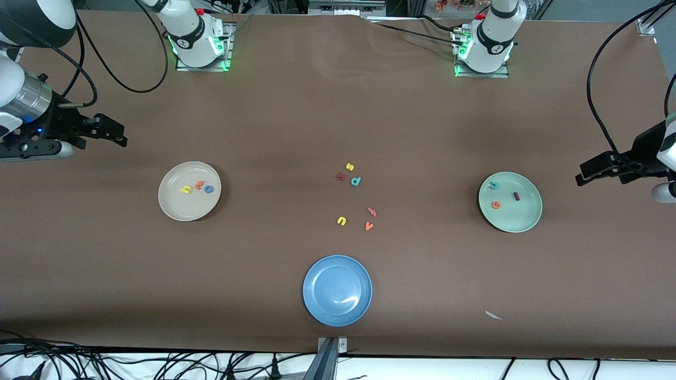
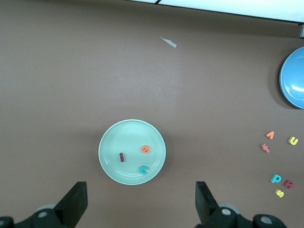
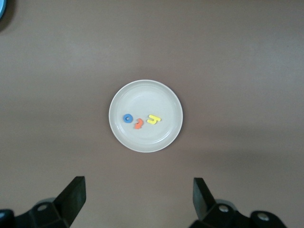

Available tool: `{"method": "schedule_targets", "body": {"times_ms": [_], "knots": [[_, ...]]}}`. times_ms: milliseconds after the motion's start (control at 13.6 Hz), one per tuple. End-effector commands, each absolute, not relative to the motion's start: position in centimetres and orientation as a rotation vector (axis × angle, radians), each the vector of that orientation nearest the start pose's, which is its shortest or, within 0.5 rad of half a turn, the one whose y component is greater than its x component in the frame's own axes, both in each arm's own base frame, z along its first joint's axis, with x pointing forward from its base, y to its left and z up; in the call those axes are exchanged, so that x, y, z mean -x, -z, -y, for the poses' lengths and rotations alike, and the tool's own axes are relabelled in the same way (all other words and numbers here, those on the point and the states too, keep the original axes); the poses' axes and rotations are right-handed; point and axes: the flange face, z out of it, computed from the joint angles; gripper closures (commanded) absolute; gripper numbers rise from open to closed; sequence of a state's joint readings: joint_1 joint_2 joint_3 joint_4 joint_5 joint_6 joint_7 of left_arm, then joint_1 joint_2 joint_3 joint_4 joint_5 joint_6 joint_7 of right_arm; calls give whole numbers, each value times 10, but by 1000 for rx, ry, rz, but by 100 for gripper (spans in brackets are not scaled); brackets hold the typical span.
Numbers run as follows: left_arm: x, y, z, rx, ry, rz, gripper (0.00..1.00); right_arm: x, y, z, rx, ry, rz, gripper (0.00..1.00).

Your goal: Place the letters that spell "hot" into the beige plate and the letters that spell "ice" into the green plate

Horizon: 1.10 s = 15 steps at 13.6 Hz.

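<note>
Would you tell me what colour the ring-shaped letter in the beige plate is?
The o is blue, clearest in the right wrist view.

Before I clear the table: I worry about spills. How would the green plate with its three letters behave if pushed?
The shallow pale mint-green plate would probably slide, not tip: it sits flat and wide. Its low rim may let the tiny teal "c", orange "e" and dark red bar skid out.

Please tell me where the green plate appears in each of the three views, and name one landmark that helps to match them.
Front view: the green plate lies toward the left arm's end of the table.
Left wrist view: the same plate sits low in the picture's middle, holding three small letters.
Right wrist view: it is not in the picture.
Shared landmark: the blue plate shows in all three views.
</note>
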<state>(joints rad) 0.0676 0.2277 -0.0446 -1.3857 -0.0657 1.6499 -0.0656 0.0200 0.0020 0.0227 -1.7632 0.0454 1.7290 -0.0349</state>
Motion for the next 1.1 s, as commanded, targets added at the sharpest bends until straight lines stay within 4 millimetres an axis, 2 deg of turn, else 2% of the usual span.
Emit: {"method": "schedule_targets", "body": {"times_ms": [0, 295, 737, 1031], "knots": [[-628, -592, -12, 3188, 75, 125, 0, -553, -568, -41, 3085, -72, 145, 0], [-628, -592, -11, 3189, 75, 121, 0, -552, -579, -41, 3086, -122, 149, 0], [-628, -592, -11, 3189, 77, 121, 0, -554, -575, -40, 3090, -134, 154, 0], [-628, -592, -11, 3189, 77, 121, 0, -555, -581, -38, 3120, -118, 171, 0]]}}
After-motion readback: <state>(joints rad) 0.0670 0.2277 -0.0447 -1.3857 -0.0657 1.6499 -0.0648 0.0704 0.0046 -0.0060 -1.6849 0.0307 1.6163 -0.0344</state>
